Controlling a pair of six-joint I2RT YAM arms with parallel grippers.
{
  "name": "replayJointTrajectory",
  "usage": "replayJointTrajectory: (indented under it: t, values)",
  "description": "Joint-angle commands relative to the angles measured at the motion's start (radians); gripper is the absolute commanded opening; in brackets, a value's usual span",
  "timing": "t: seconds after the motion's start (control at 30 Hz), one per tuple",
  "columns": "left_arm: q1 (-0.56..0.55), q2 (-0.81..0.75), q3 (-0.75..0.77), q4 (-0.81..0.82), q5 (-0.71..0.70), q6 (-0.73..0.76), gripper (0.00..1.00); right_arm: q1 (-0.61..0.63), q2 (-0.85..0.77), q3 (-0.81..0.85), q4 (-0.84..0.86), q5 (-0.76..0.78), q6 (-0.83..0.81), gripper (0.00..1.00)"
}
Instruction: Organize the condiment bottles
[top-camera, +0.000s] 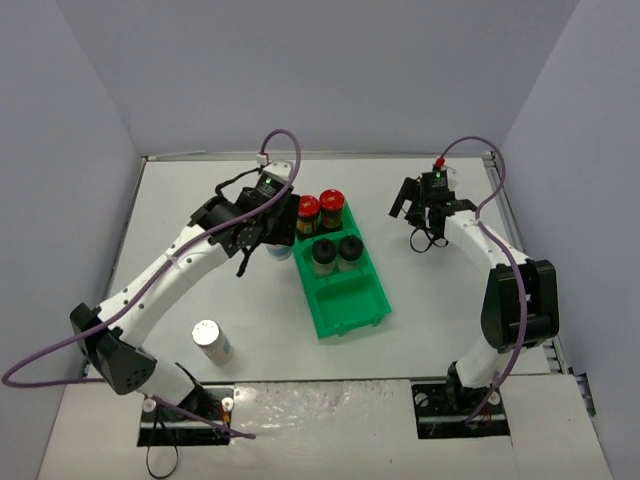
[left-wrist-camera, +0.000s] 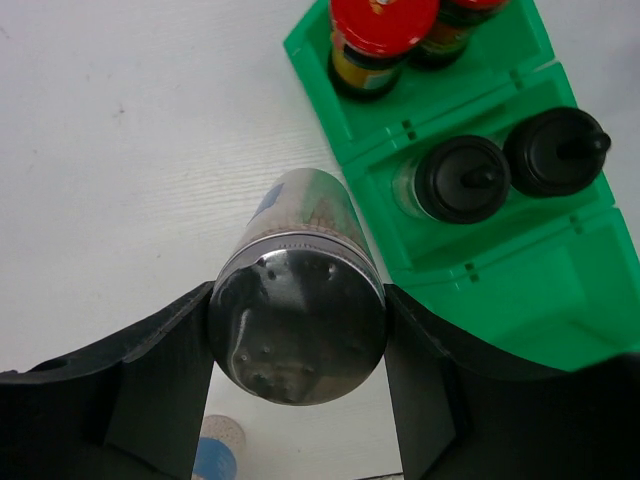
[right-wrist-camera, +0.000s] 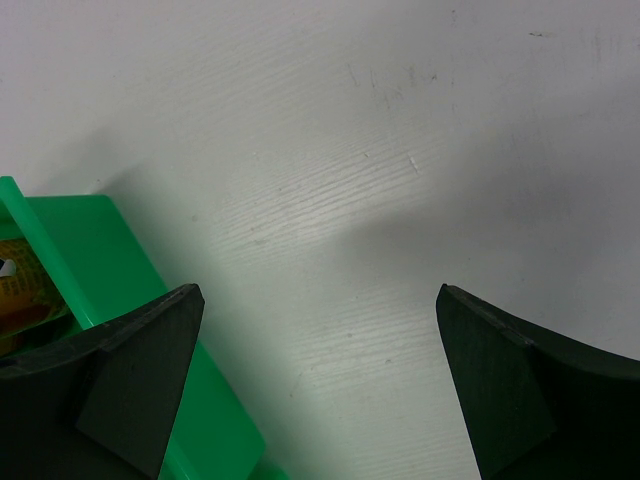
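Six bottles: silver-capped bottle (top-camera: 212, 341) loose on the table (top-camera: 450, 320) by the left arm's base; second silver-capped bottle (left-wrist-camera: 305, 215) clenched in the left gripper (left-wrist-camera: 297, 345) beside the bin (top-camera: 355, 322); black-capped bottles (top-camera: 325, 252) in its middle compartment; red-capped jars (top-camera: 309, 210) in its far compartment; right gripper (right-wrist-camera: 315, 300) spread, empty.

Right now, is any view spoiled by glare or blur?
Left wrist: silver-capped bottle shiny, slightly soft; green bin sharp. Right wrist: fingers sharp, soft shadow on table. Top external: even light, sheen along near table edge.
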Motion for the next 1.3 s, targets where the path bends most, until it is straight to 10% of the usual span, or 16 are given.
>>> replayJointTrajectory:
  t: [0.0,1.27]
  values:
    - [-0.101,0.008,0.099,0.009,0.003,0.09,0.0,0.003,-0.022,0.014,0.037,0.03,0.001,1.0]
    - [-0.423,0.405,0.379,0.069,0.155,0.226,0.0,-0.032,-0.054,-0.003,0.018,0.039,-0.01,1.0]
